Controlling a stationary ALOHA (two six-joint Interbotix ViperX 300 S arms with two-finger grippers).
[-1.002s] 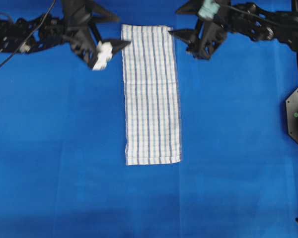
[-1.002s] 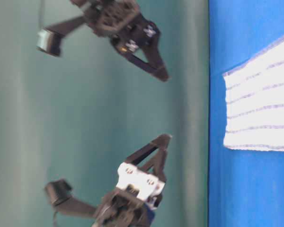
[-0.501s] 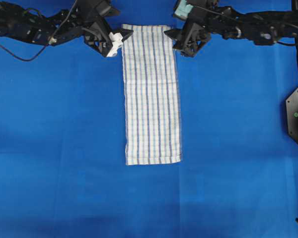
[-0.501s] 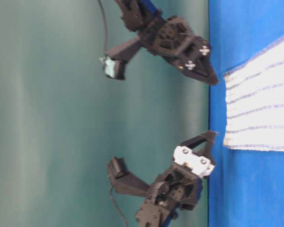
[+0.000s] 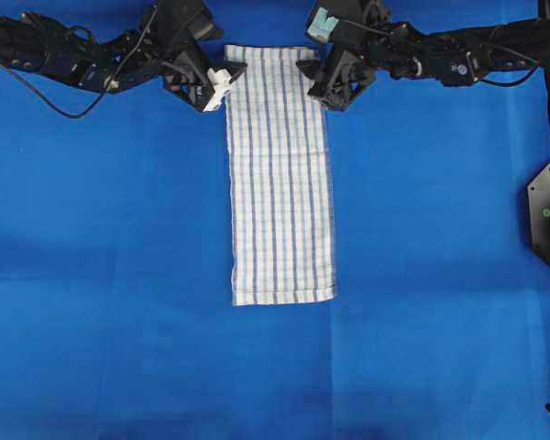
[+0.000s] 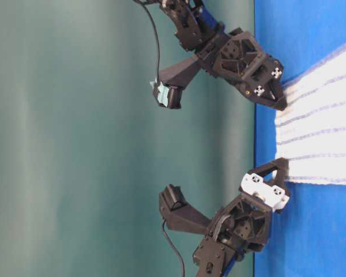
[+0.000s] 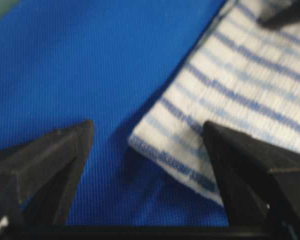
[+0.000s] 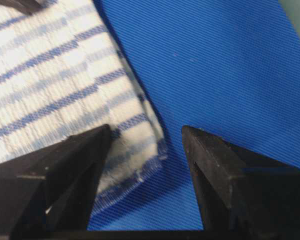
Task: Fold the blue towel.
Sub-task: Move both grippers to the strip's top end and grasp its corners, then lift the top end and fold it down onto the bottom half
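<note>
Reaching in from either side, both arms dip low at the far end of the blue-striped white towel [image 5: 280,174], each wrist angled down toward a corner. The left gripper [image 5: 222,81] has its fingers [image 7: 45,165] spread wide, straddling the towel's far left corner, one over cloth and one over bare covering. The right gripper [image 5: 317,81] mirrors it at the far right corner, fingers [image 8: 225,170] likewise spread apart with the corner lying between them; neither pair pinches the cloth. The towel lies flat as a long, narrow strip running from the far edge toward the middle of the tabletop [image 5: 110,275], which wears a plain solid-blue covering. Behind the tabletop stands a dull green wall [image 6: 75,138]
</note>
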